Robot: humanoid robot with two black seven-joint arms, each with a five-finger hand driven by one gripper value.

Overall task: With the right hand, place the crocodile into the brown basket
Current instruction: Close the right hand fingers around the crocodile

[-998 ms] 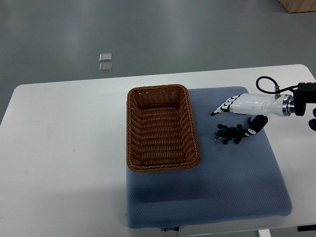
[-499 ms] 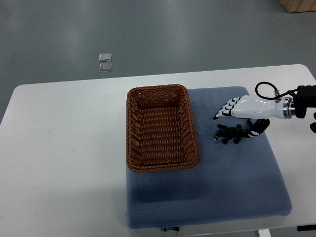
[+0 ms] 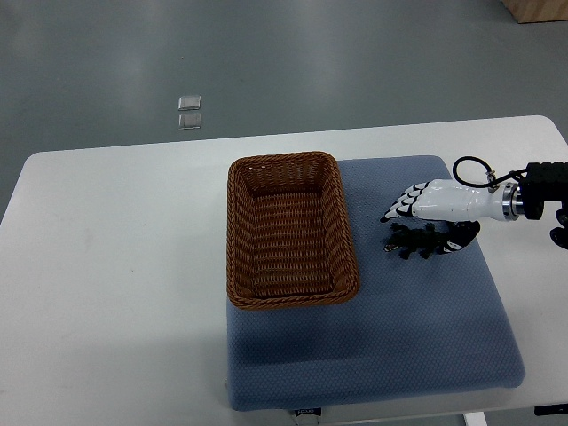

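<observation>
A small dark crocodile toy (image 3: pixel 412 241) lies flat on the blue cushion (image 3: pixel 373 355), to the right of the brown wicker basket (image 3: pixel 291 229). My right hand (image 3: pixel 424 222) reaches in from the right edge and hovers low over the toy. Its white fingers (image 3: pixel 401 202) stretch out just above the crocodile's far side, and the thumb (image 3: pixel 461 238) sits by its tail. The hand is open and grips nothing. The basket holds nothing. My left arm does not show.
The cushion lies on a white table (image 3: pixel 115 266) whose left half is bare. Grey floor lies beyond the far edge, with two small square plates (image 3: pixel 189 112) set in it. A wooden box corner (image 3: pixel 537 9) shows at top right.
My right hand has dropped lower and drawn closer over the crocodile, fingers now nearer the toy. The crocodile and basket have not moved.
</observation>
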